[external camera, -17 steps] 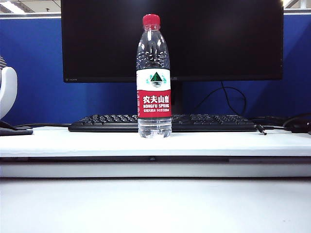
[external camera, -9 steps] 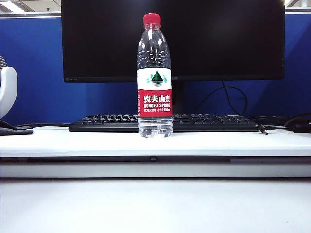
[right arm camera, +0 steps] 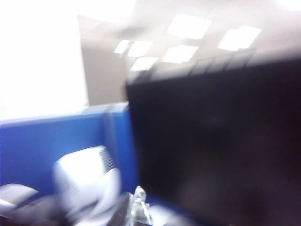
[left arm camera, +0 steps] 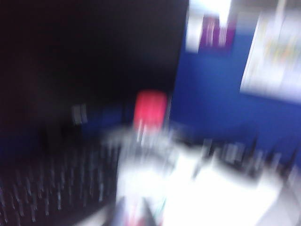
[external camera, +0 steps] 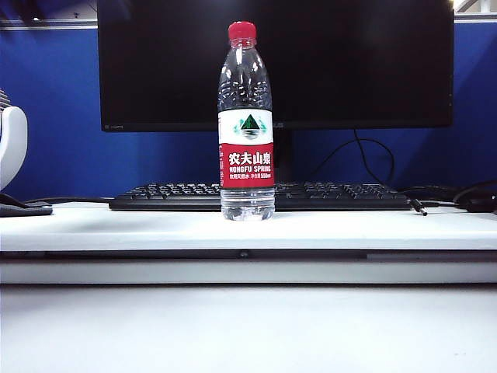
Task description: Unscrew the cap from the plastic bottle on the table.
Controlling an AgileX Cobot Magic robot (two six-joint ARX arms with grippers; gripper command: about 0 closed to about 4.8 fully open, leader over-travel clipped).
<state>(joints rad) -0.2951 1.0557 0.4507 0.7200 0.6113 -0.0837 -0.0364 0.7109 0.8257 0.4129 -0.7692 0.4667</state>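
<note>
The plastic bottle [external camera: 247,132] stands upright on the white table [external camera: 116,225] in front of the keyboard, its red cap [external camera: 241,31] on top. Neither gripper shows in the exterior view. The left wrist view is badly blurred: the red cap [left arm camera: 150,106] and the clear bottle [left arm camera: 141,160] lie just ahead of my left gripper [left arm camera: 134,214], whose fingers are only grey smears at the frame's edge. In the blurred right wrist view my right gripper [right arm camera: 138,202] looks shut to a point, with nothing in it, facing the monitor; the bottle is out of that view.
A black monitor [external camera: 311,62] and a black keyboard [external camera: 334,196] stand behind the bottle, before a blue partition. A white rounded device [external camera: 12,148] sits at the far left, and cables [external camera: 466,198] lie at the right. A lower white surface [external camera: 248,326] fills the foreground.
In the exterior view the bottle has stayed where it was and a blurred part of an arm has come into sight at the top left. The top left corner has turned darker.
</note>
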